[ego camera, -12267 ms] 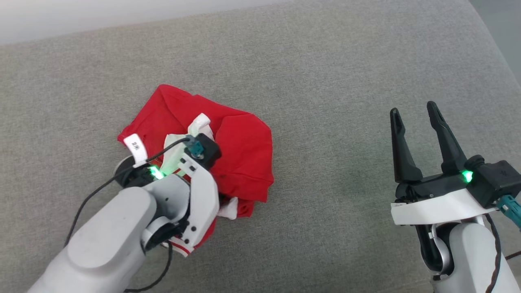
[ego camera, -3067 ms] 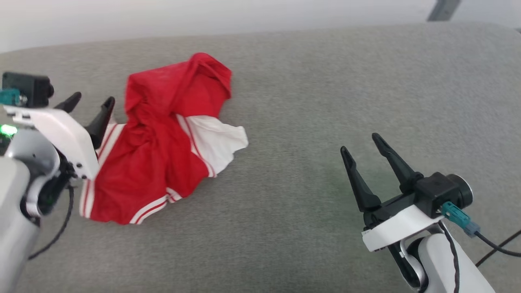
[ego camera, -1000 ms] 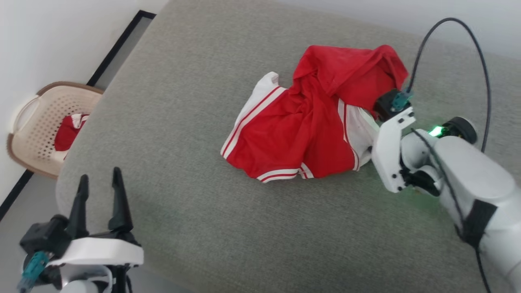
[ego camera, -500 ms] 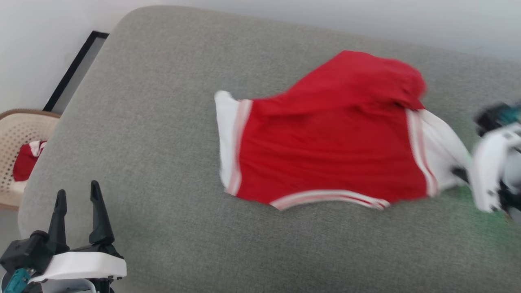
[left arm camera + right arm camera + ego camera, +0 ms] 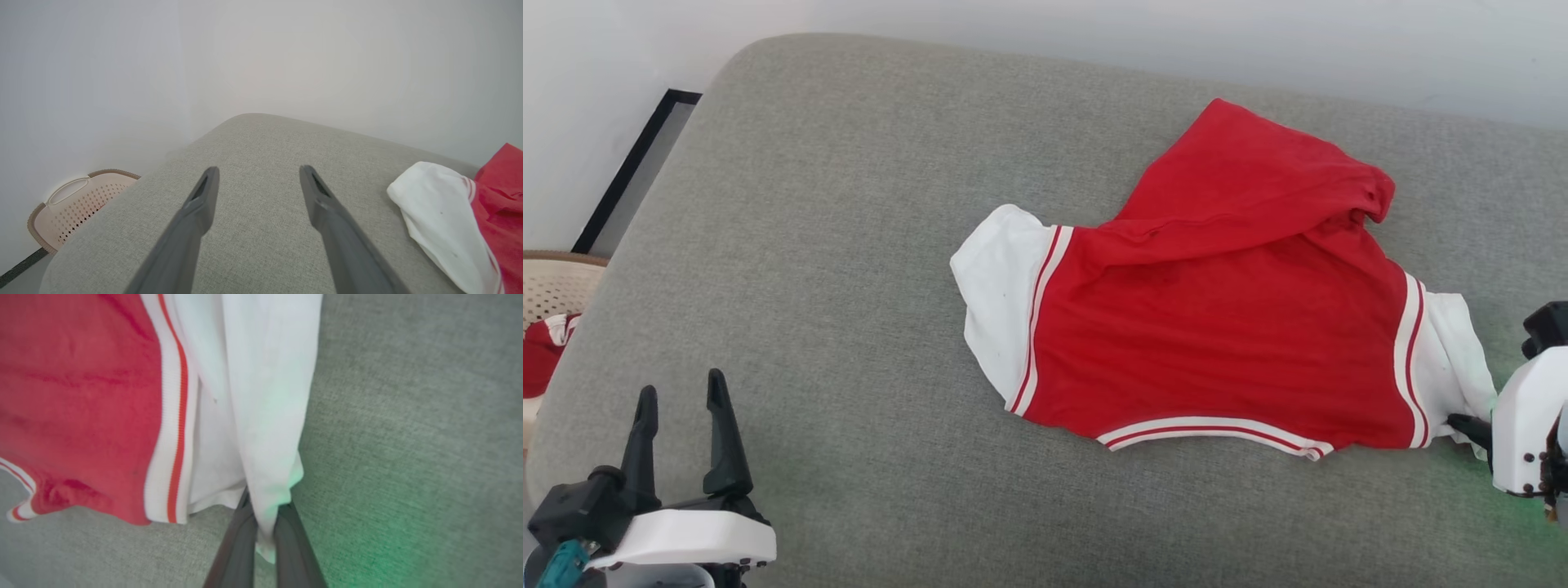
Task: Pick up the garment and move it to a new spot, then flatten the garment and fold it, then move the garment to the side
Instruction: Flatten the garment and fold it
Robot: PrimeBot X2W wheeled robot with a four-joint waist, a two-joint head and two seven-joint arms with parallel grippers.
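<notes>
The grey cushion (image 5: pixel 849 245) carries the garment (image 5: pixel 1217 327), spread across its right half. The left wrist view shows part of a basket (image 5: pixel 73 208), beside the cushion's left corner. The right wrist view shows the right gripper (image 5: pixel 264 522) pinching the garment's white edge. The left gripper (image 5: pixel 681 384) hangs spread at the cushion's near-left corner.

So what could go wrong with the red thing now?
The right gripper pinches just a thin white edge of the garment, so a hard tug might pull it free. The top flap lies folded over. With the left gripper open and apart from it, one-sided pulling may bunch it instead of flattening it.
</notes>
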